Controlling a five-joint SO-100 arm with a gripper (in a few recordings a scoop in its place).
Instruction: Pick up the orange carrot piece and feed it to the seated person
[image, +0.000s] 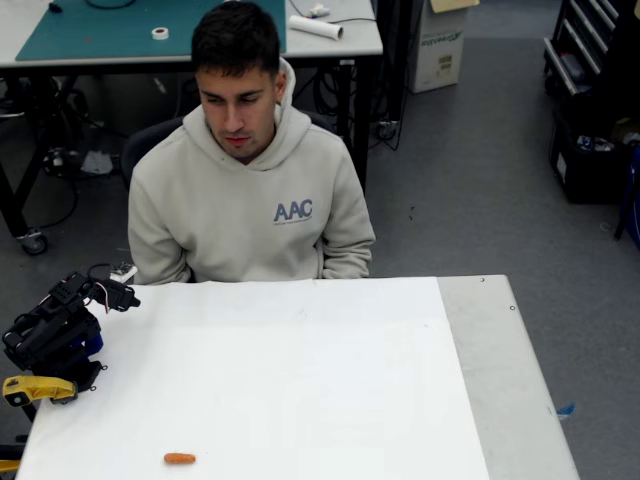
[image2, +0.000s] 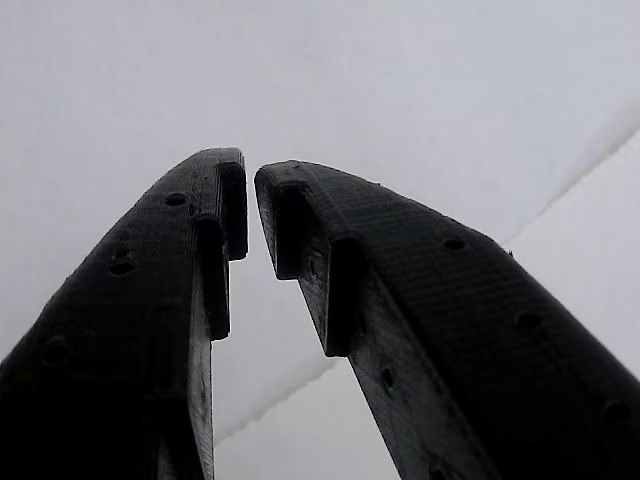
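The orange carrot piece (image: 180, 458) lies flat on the white table sheet (image: 300, 380) near its front edge, left of centre. The seated person (image: 250, 190) sits behind the table's far edge in a light hoodie, head bowed towards the table. My black arm is folded up at the table's left edge, and the gripper (image: 118, 295) is well away from the carrot, up and to its left. In the wrist view the gripper (image2: 250, 175) is shut, with a sliver of gap at the tips and nothing between the black fingers (image2: 150, 300), above plain white sheet.
A yellow tool handle (image: 35, 388) sticks out by the arm's base at the left edge. A bare grey strip of table (image: 500, 370) runs along the right side. Behind the person stand a desk with a green mat (image: 120, 30) and a dark chair.
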